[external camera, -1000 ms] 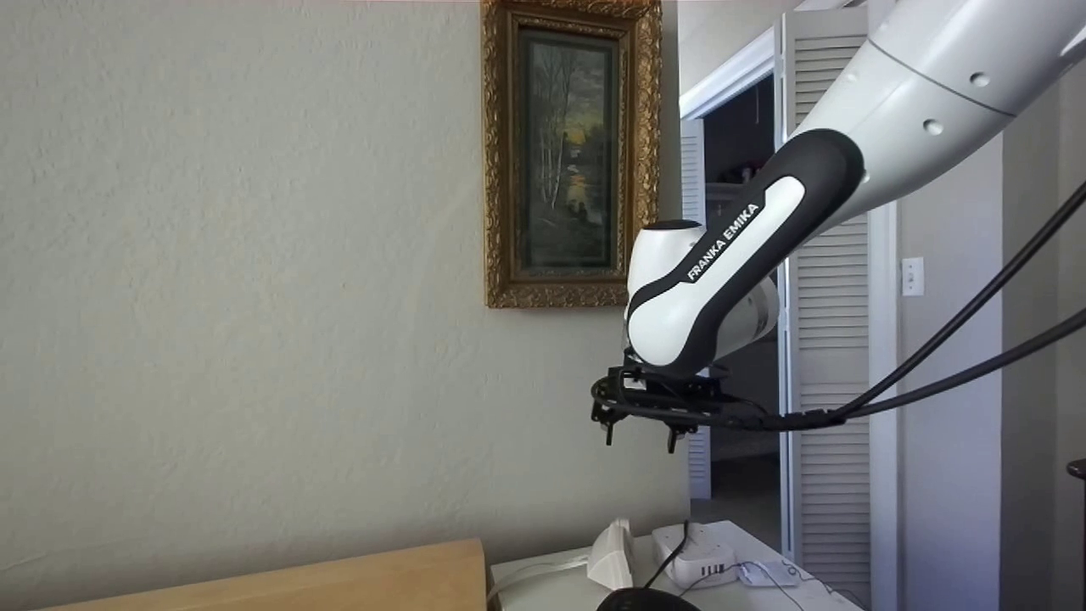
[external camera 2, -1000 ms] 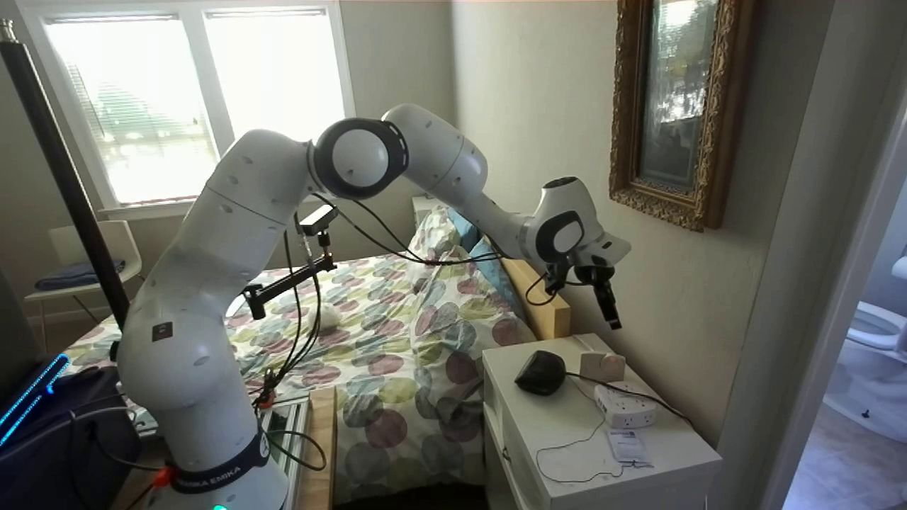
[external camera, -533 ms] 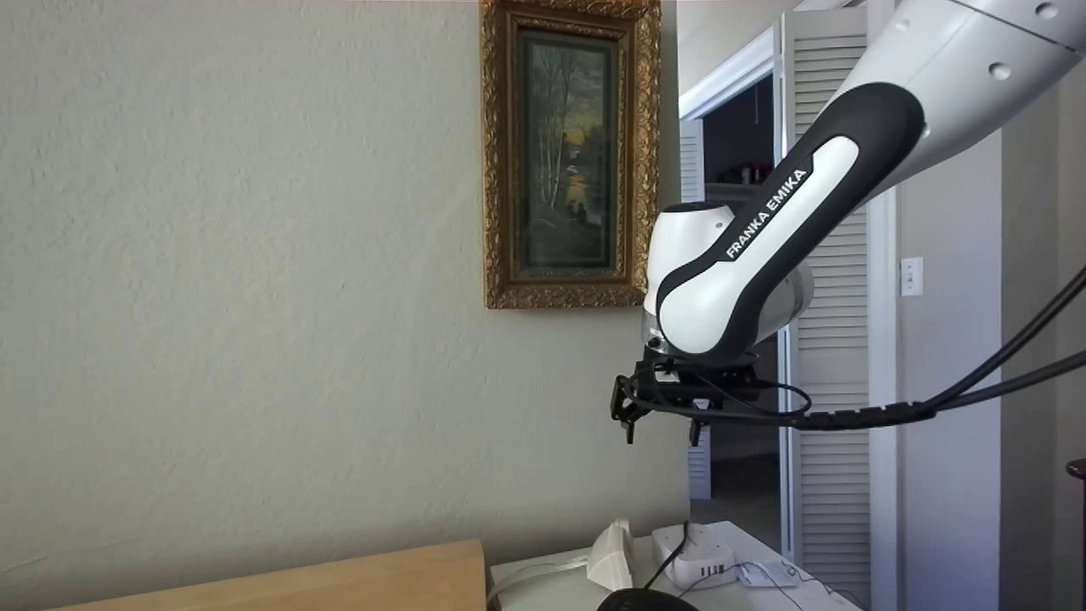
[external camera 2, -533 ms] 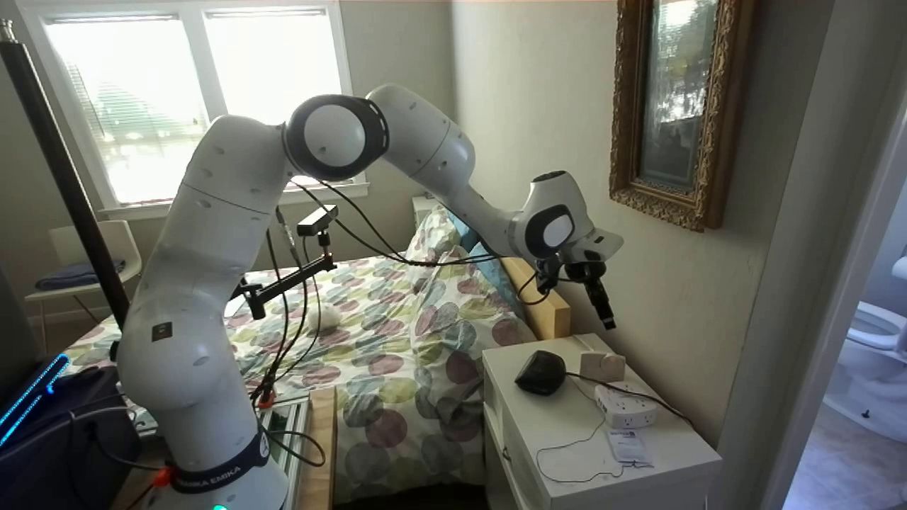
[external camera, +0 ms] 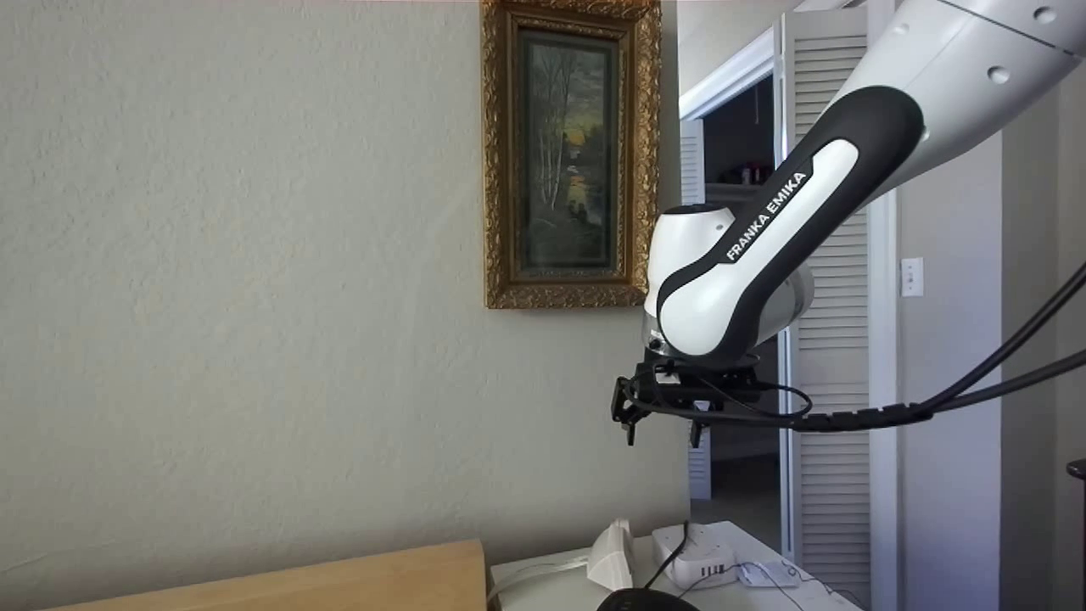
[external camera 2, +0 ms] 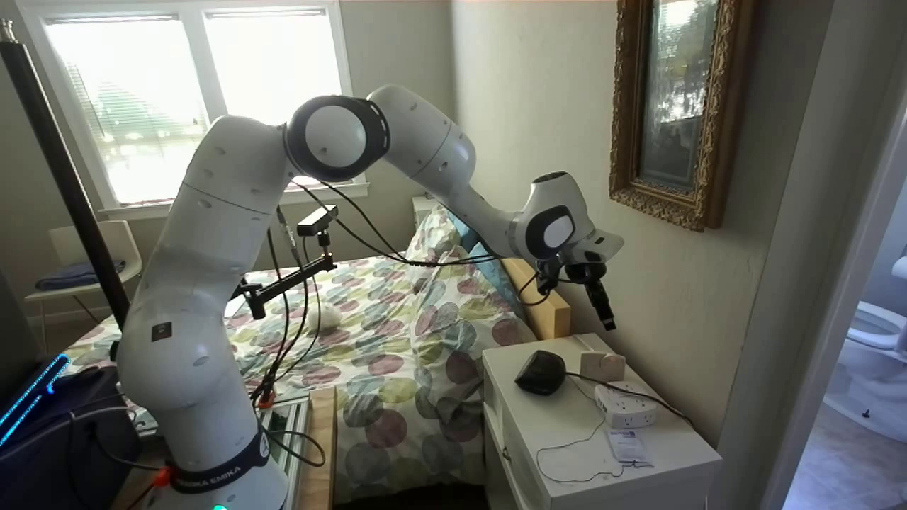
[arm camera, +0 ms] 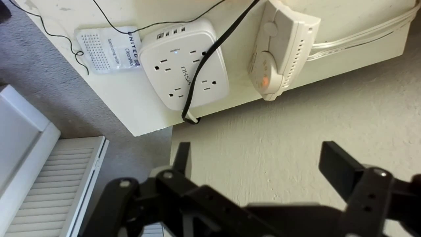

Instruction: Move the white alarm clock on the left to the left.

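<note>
The white alarm clock (external camera: 611, 556) stands upright on the white nightstand (external camera 2: 560, 425) near the wall in both exterior views (external camera 2: 602, 367). In the wrist view the clock (arm camera: 279, 49) shows a round dial with an orange light and white cords running off to the right. My gripper (external camera: 663, 440) hangs above the nightstand, fingers pointing down, well above the clock and apart from it. It also shows in another exterior view (external camera 2: 608, 326). In the wrist view the jaws (arm camera: 256, 151) are wide apart with only the wall between them.
A white power strip (arm camera: 185, 65) with a black cord across it stands beside the clock. A wipe packet (arm camera: 108, 49) and a dark rounded device (external camera 2: 540, 372) also lie on the nightstand. A wooden headboard (external camera 2: 553, 312) and a gold-framed picture (external camera 2: 698, 212) are near the arm.
The arm and open gripper have shifted away from the headboard side, towards the doorway, with the elbow raised slightly. In the last half second they hardly move. The clock has not moved.
</note>
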You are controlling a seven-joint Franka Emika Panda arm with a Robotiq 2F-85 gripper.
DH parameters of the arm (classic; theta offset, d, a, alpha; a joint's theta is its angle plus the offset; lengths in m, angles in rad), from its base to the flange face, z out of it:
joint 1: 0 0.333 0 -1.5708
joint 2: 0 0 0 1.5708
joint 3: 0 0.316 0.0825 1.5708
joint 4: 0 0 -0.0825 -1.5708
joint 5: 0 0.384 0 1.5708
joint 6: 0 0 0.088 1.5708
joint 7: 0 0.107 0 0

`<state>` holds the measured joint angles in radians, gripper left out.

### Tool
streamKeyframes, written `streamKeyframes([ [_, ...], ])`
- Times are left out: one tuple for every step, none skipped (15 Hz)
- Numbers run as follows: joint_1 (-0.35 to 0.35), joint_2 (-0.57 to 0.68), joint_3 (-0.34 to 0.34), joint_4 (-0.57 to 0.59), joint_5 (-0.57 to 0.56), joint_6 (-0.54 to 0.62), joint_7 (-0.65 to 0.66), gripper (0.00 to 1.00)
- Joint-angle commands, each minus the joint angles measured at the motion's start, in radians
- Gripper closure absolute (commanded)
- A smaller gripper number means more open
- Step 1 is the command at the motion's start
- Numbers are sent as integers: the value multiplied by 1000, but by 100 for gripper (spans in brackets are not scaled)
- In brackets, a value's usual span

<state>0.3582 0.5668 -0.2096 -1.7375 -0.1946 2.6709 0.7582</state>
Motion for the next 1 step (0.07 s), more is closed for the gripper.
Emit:
streamKeyframes([
  [-12,-2,13,1,-10,-2,4,0],
])
